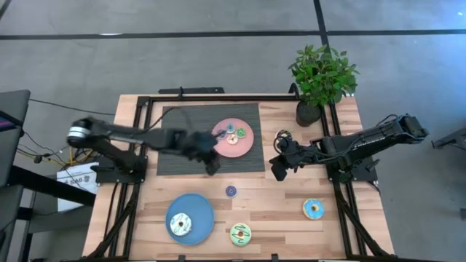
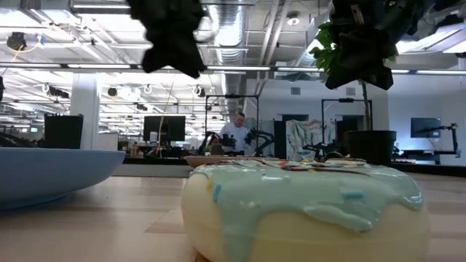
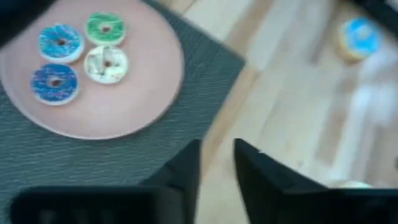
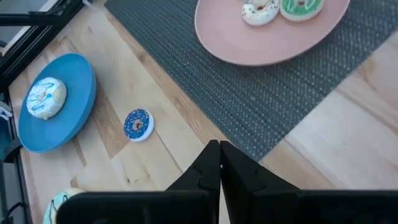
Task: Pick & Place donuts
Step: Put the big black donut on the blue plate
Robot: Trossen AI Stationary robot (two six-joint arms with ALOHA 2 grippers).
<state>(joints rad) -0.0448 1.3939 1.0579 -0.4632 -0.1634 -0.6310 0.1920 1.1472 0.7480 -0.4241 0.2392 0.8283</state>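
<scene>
Left gripper (image 1: 212, 168) closing, moving at mat edge | right gripper (image 4: 219, 163) clenched, idling | advice: centring over blue donut (image 1: 231, 191) before descending.

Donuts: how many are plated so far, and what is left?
Done: four small donuts sit on the pink plate, one large white-iced donut on the blue plate. In hand: nothing; the left gripper is closing and empty, the right gripper shut and empty. Left: four loose donuts on the table.
</scene>
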